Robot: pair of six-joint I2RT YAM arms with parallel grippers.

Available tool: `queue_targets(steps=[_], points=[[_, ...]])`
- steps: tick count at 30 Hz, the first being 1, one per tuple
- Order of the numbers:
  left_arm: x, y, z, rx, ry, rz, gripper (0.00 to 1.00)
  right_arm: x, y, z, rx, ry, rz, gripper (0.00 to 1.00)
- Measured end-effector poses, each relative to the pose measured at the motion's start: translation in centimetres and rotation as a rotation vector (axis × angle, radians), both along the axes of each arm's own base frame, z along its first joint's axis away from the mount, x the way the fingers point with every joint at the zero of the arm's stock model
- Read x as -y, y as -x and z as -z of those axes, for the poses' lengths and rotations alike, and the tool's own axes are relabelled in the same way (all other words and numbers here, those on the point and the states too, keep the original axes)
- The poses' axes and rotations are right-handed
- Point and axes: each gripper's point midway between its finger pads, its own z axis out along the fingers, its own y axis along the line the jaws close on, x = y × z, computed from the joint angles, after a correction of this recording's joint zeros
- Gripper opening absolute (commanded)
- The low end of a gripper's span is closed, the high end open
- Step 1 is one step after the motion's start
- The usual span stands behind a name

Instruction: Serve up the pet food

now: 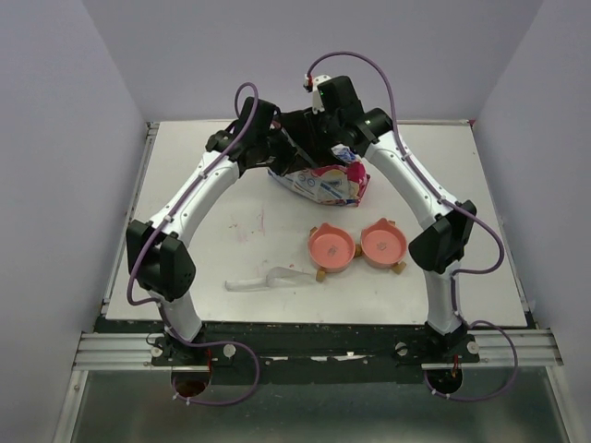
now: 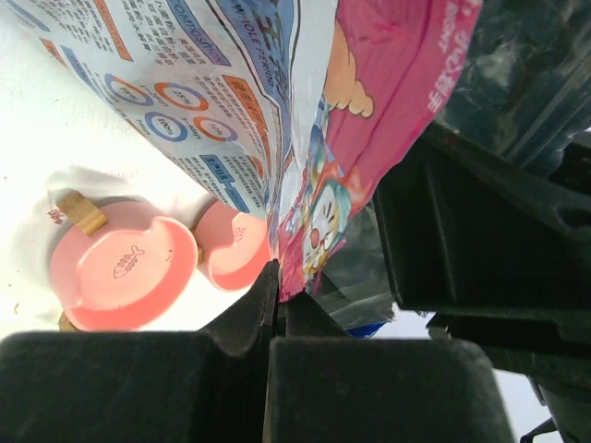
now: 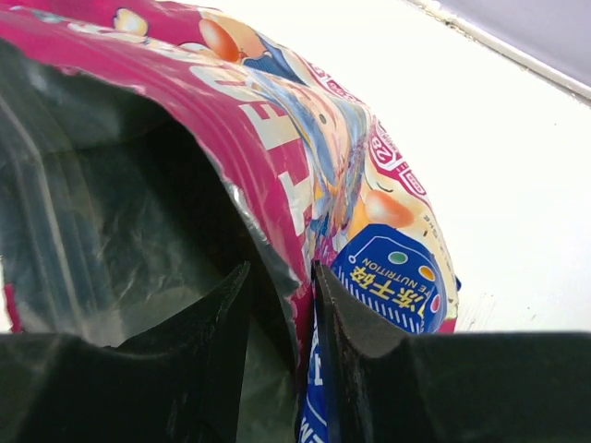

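Bowls (image 2: 120, 268) show from left wrist, not right; left hand (image 2: 280, 295) pinches bag (image 2: 231, 92) edge, right hand (image 3: 282, 277) straddles it, parted; pet food hidden.

From my end I see a pink-edged printed foil bag (image 1: 319, 182) sitting toward the back of the white tabletop (image 1: 277, 240), mouth gaping, silvery inside. Two salmon-pink cat-eared bowls (image 1: 331, 247) sit side by side closer in, with a clear plastic scoop (image 1: 268, 280) lying just left of them.

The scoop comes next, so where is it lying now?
In the top view, the clear scoop lies flat on the table near its front edge, just left of the twin pink bowls.
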Motion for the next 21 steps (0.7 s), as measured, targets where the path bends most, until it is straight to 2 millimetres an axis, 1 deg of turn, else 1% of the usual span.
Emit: queue_targets(steps=[3, 6, 9, 12, 13, 18, 20, 21], points=[[-0.2, 0.5, 0.1, 0.0, -0.008, 0.003, 0.0, 0.3, -0.2, 0.1, 0.011, 0.026, 0.0, 0.41], [-0.5, 1.1, 0.5, -0.01, -0.016, 0.0, 0.0, 0.5, -0.4, -0.3, 0.027, 0.036, -0.001, 0.35], [-0.7, 1.3, 0.7, -0.014, -0.019, -0.002, 0.0, 0.5, -0.6, -0.8, 0.043, 0.039, -0.001, 0.22], [-0.7, 1.4, 0.6, -0.012, -0.019, -0.002, 0.0, 0.6, -0.9, -1.2, 0.063, 0.044, 0.001, 0.04], [-0.8, 1.4, 0.6, -0.011, -0.019, -0.002, 0.0, 0.6, -1.1, -1.3, 0.069, 0.045, 0.005, 0.0], [-0.7, 1.2, 0.5, -0.005, -0.013, -0.007, 0.0, 1.5, -2.5, -1.3, 0.112, 0.083, 0.071, 0.0], [-0.6, 1.1, 0.4, -0.007, -0.003, -0.016, 0.0, 2.0, -3.2, -1.6, 0.128, 0.08, 0.098, 0.0], [-0.6, 1.0, 0.3, -0.007, 0.002, -0.02, 0.0, 2.6, -3.8, -2.1, 0.136, 0.067, 0.122, 0.0]])
